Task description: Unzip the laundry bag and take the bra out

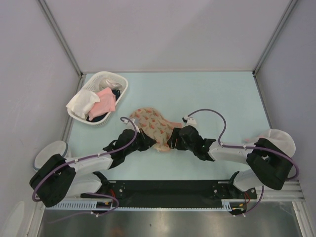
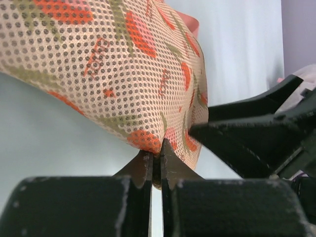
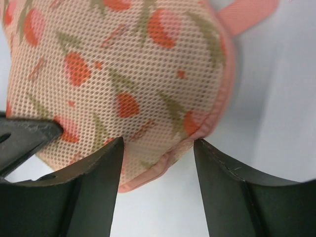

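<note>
We judge the unzipping in hand — our left claw (image 2: 155, 160) pinches shut on the edge of the laundry bag (image 1: 150, 123) lying between the arms, our right claw (image 3: 159, 143) gapes wide at its pink hem (image 3: 224, 89) and next must find the zip pull, unseen here.

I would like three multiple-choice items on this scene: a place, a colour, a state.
1. Where does the white basket stand?
A) left of the laundry bag, farther back
B) right of it
C) upon it
2. The bag's edge binding is:
A) blue
B) black
C) pink
3. The left end effector is:
A) open
B) shut on the bag
C) holding the basket
Key: 1A, the top view shows it there; 2C, pink trim in the right wrist view; 3B, it pinches the mesh.
</note>
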Available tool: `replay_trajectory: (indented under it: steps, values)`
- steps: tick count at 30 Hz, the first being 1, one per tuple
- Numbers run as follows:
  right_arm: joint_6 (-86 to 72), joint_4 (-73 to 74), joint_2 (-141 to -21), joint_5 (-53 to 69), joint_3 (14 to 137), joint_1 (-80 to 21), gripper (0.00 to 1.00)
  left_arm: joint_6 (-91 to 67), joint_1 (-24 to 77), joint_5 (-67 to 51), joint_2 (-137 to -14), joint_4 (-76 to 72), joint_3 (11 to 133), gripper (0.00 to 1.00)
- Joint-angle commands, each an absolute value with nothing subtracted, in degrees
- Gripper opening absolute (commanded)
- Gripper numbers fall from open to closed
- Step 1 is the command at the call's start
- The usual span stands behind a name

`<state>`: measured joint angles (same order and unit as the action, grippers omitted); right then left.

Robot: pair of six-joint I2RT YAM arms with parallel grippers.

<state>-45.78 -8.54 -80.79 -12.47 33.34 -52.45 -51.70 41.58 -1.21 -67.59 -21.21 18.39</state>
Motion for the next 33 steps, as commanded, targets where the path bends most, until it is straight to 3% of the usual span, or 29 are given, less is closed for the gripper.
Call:
replay_trajectory:
  steps: [1, 8, 10, 16, 25, 33]
  values:
    - [-41.6, -15.1, -83.1, -9.4, 35.1, -47.9, 0.63, -53.7, 42.8, 1.6, -65.6, -18.4, 18.9, 0.05]
    - [-35.3, -13.8, -85.6, -9.3, 40.2, -44.0, 0.65, -52.5, 43.1, 4.1, -71.2, -16.8, 23.1, 0.05]
    - [-35.5, -11.3, -83.8, -10.6, 40.1, -44.8, 0.68, -54.2, 43.1, 5.4, -74.2, -14.2, 25.0, 0.01]
    - [-36.6, -0.6, -75.1, -19.3, 41.6, -55.8, 0.7, -56.4, 43.1, 5.4, -77.7, -14.4, 29.3, 0.0]
    - [-45.2, 3.4, -73.4, -20.4, 42.5, -66.1, 0.66, -59.8, 43.1, 5.4, -79.8, -15.0, 32.3, 0.0]
    - [-45.4, 7.5, -77.3, -25.5, 41.3, -62.1, 0.61, -60.9, 43.1, 5.5, -77.3, -16.5, 29.7, 0.0]
